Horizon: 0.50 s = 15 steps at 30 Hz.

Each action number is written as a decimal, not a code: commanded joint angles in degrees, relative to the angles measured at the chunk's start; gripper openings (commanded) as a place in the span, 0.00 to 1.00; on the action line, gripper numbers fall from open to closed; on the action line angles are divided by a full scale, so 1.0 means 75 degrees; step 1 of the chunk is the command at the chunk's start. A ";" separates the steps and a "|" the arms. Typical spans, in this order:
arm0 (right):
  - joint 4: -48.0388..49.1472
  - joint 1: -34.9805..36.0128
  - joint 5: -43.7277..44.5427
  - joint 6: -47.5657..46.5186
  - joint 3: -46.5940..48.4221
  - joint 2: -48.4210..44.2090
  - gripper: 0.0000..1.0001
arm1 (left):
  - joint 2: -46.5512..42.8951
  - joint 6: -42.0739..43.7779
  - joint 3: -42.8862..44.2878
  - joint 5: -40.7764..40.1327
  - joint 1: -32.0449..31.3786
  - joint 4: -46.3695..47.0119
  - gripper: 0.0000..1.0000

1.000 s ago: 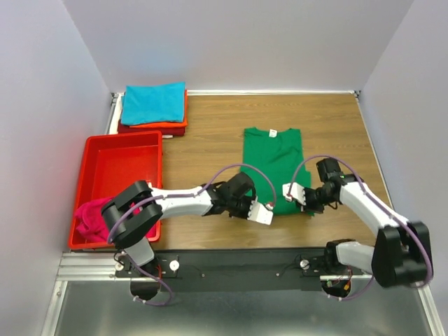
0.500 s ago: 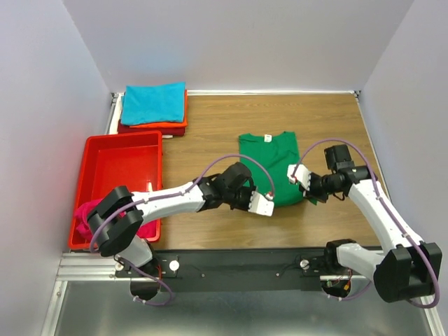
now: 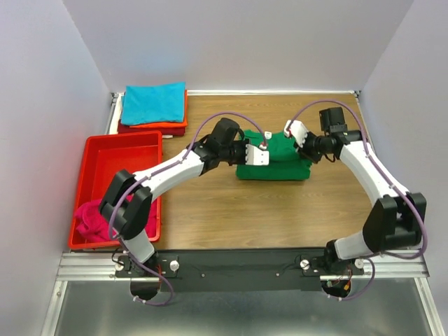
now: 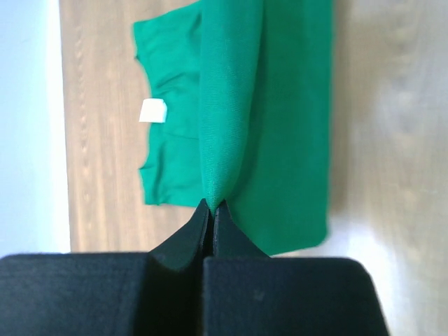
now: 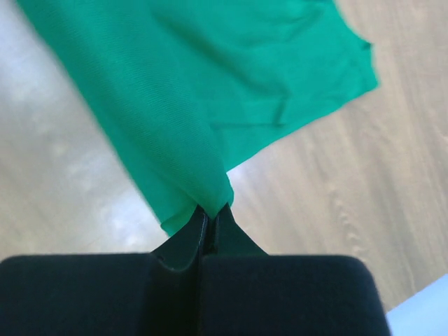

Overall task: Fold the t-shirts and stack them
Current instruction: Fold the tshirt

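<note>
The green t-shirt (image 3: 276, 162) lies mid-table, its near hem lifted and doubled back over its far half. My left gripper (image 3: 257, 152) is shut on the hem's left corner and my right gripper (image 3: 297, 133) on its right corner. In the left wrist view the left gripper (image 4: 212, 204) pinches a taut ridge of the green t-shirt (image 4: 287, 126), with the white neck label (image 4: 152, 110) beyond it. In the right wrist view the right gripper (image 5: 212, 208) pinches a bunched corner of the green t-shirt (image 5: 210, 77). A teal t-shirt (image 3: 154, 103) tops an orange t-shirt (image 3: 176, 124) and a dark red t-shirt (image 3: 150, 130), stacked at the back left.
A red plastic tray (image 3: 119, 164) stands at the left and holds a crumpled magenta t-shirt (image 3: 94, 218) at its near end. Bare wooden tabletop (image 3: 231, 210) shows in front of the green shirt. Grey walls close in the table at the back and on both sides.
Both grippers have carried the green shirt's near hem up and away from the bases toward the far side. The shirt has gone from lying flat to folded over.
</note>
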 commanded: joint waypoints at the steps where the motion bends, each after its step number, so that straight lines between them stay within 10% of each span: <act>1: 0.0958 -0.0078 0.0530 0.0726 0.0761 0.0754 0.01 | 0.0612 0.0292 0.0606 0.0201 0.0302 0.0014 0.00; 15: 0.1673 -0.0219 0.1128 0.1664 0.2953 0.3474 0.00 | 0.3014 -0.0106 0.2996 0.0072 0.1099 0.0144 0.00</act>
